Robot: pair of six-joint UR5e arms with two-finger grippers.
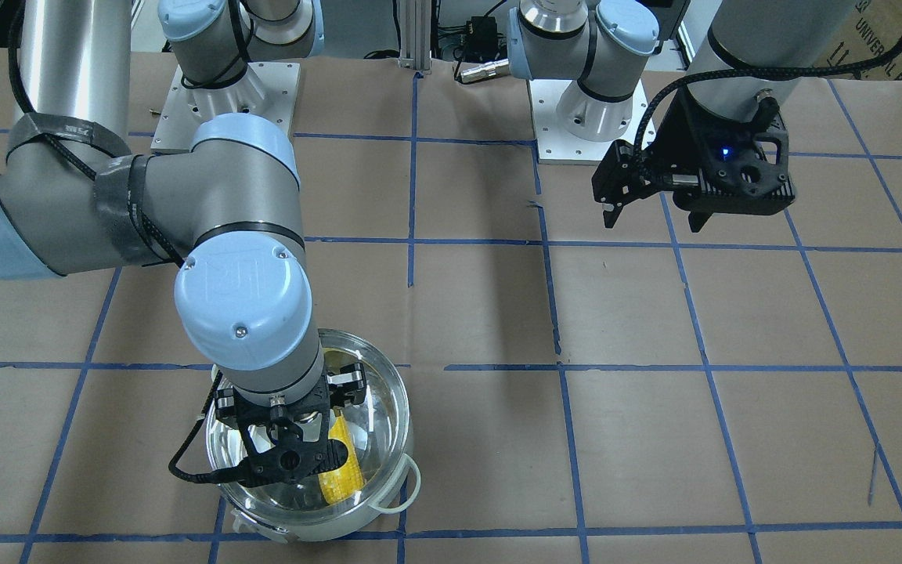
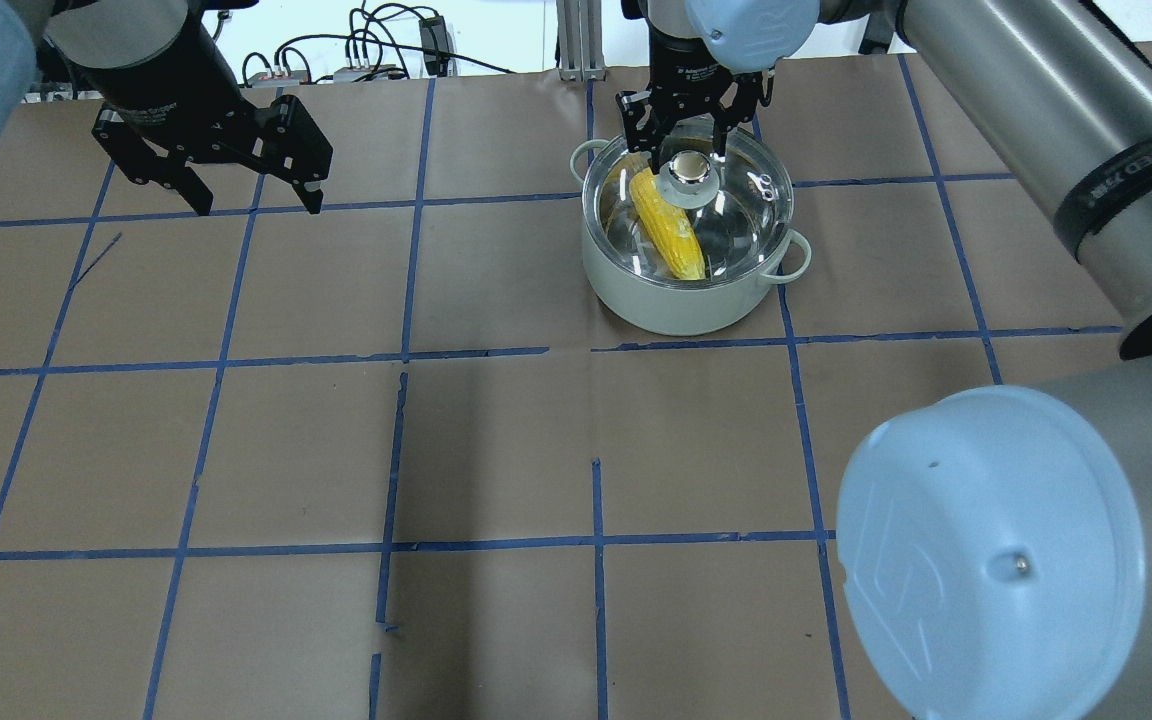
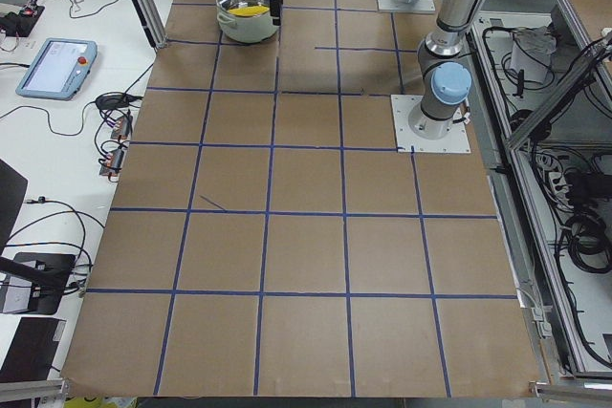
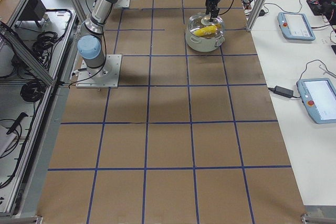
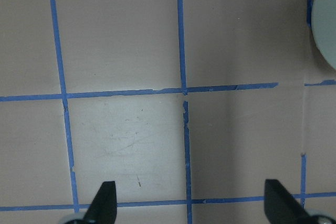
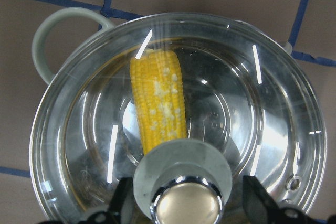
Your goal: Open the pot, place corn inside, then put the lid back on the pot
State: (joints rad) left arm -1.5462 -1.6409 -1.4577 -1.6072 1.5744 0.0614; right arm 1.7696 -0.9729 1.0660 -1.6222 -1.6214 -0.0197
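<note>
The pale-walled pot (image 2: 681, 300) stands a little right of the table's middle. The clear glass lid (image 2: 746, 215) rests on it, and the yellow corn (image 2: 671, 225) lies inside, seen through the glass. My right gripper (image 2: 686, 150) is open, its fingers on either side of the lid's knob (image 2: 688, 175) with gaps showing in the right wrist view (image 6: 189, 208). There the corn (image 6: 157, 98) lies under the lid (image 6: 252, 103). My left gripper (image 2: 256, 205) is open and empty, held above the table to the left, also seen in the left wrist view (image 5: 190, 205).
Brown paper with a blue tape grid covers the table (image 2: 496, 450). The pot's loop handles (image 2: 798, 255) stick out on both sides. The pot's edge (image 5: 328, 24) shows at the right of the left wrist view. Arm bases (image 1: 588, 102) stand at the table's back.
</note>
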